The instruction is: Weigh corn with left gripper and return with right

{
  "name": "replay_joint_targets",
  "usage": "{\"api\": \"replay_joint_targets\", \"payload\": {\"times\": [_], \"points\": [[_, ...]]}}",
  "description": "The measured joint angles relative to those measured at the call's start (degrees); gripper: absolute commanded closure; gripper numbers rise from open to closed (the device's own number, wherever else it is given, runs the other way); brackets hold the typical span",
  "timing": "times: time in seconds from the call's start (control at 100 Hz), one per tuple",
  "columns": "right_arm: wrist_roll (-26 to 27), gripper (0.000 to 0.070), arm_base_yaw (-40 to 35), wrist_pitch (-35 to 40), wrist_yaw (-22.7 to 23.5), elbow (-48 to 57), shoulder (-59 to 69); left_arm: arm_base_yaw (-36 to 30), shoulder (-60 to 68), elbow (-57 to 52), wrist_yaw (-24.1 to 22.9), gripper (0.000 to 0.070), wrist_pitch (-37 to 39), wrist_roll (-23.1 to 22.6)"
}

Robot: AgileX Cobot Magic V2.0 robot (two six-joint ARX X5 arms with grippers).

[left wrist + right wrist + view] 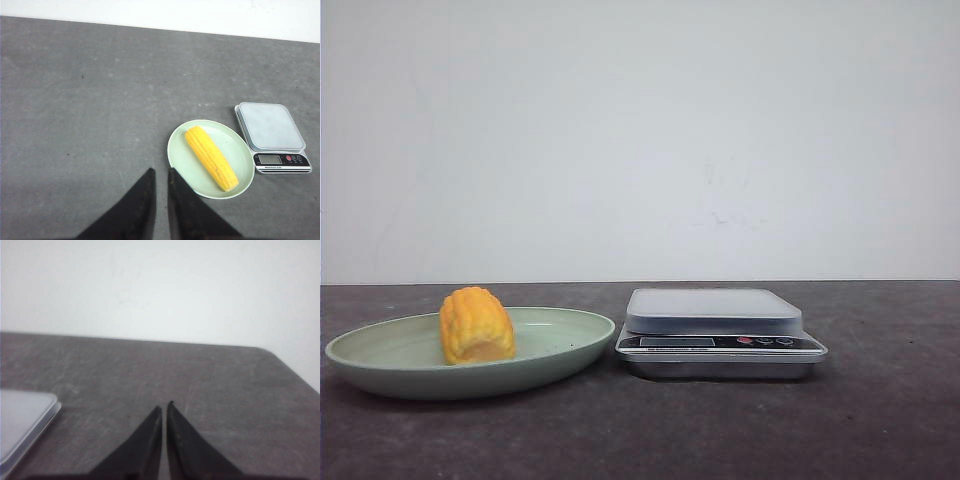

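So we're right at the end: the corn's been weighed and put back on the plate. Near the bench's front edge, toward its left side, sits the pale green glossy oval plate (pixel 380 365) with the yellow, bumpy-kerneled corn cob (pixel 211 157) lying in it. Just beside it, more centre, is the flat silver digital kitchen scale (pixel 720 335) with a smooth grey platform. Our left gripper (pixel 161 176) hovers well short of the plate, its black tapered fingers nearly touching, gripping nothing; the right gripper (pixel 164 410) is likewise pinched together and empty. Next we'd need only to let the arms settle back.

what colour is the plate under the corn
Pale green; the plate shows best in the left wrist view, with the yellow corn lying on it.
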State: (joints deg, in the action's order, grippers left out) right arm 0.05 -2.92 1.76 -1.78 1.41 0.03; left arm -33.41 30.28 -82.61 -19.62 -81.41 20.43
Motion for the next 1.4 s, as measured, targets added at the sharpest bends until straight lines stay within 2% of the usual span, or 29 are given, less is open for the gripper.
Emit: {"api": "replay_joint_targets", "payload": {"times": [0.15, 0.44, 1.4], "points": [[0.24, 0.0688, 0.26, 8.22, 0.39, -0.50, 0.11, 0.00, -0.02, 0.00, 0.00, 0.0700, 0.00, 0.00], [-1.36, 0.0688, 0.28, 8.26, 0.39, -0.46, 0.17, 0.00, -0.07, -0.04, 0.00, 0.0700, 0.00, 0.02], [-1.57, 0.0688, 0.42, 7.89, 0.33, -0.48, 0.17, 0.00, -0.07, -0.04, 0.00, 0.0700, 0.00, 0.11]]}}
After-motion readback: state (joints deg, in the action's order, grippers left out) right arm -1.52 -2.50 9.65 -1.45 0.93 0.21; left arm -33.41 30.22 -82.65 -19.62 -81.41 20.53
